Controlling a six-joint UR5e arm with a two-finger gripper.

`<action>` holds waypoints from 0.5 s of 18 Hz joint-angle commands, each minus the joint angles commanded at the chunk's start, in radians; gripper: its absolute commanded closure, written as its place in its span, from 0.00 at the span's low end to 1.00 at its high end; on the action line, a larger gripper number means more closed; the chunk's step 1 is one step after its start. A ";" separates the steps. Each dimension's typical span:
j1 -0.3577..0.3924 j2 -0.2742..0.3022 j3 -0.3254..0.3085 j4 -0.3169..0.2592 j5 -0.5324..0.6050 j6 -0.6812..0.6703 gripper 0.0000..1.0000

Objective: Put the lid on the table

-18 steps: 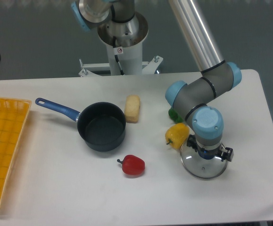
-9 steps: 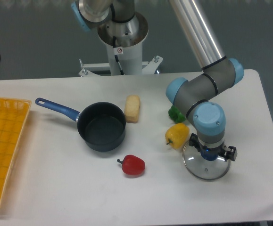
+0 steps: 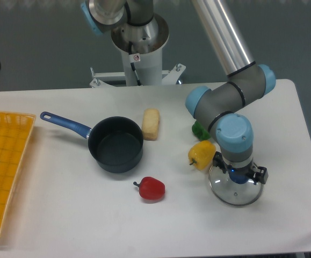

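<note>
The arm (image 3: 219, 32) comes down from the top of the shot as a long silver tube, bends at a grey elbow with light blue caps near the table's far right side, then folds back toward the camera so the wrist points straight down. The gripper (image 3: 237, 177) sits right over the lid (image 3: 234, 188), with the blue-capped wrist blocking most of it, so whether the fingers are clamped on the knob or apart is hard to call from this angle. Just a bit of black hardware pokes out on either side of the wrist.

The lid itself is low on the table (image 3: 64, 215), right-hand front area, looking flat or very nearly so, its silver rim showing in front of the wrist. Can't tell for sure if it's fully resting on the surface.

A yellow pepper (image 3: 201, 154) is just beside the lid's left edge, and a green pepper (image 3: 199, 130) peeks out behind that, partly hidden by the arm. The red pepper (image 3: 152, 188) lies further left, out in front of the pot (image 3: 115, 144), which is uncovered with its blue handle pointing back-left. A piece of bread (image 3: 151, 124) stands just behind the pot on the right. The yellow tray (image 3: 5, 166) is at the far left edge.
</note>
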 joint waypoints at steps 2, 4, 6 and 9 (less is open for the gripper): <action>0.000 -0.002 -0.002 0.000 0.000 0.000 0.00; 0.000 -0.003 -0.002 0.000 0.000 0.000 0.00; 0.000 0.000 0.000 0.000 0.000 0.000 0.00; -0.006 -0.002 0.003 0.000 -0.002 0.000 0.00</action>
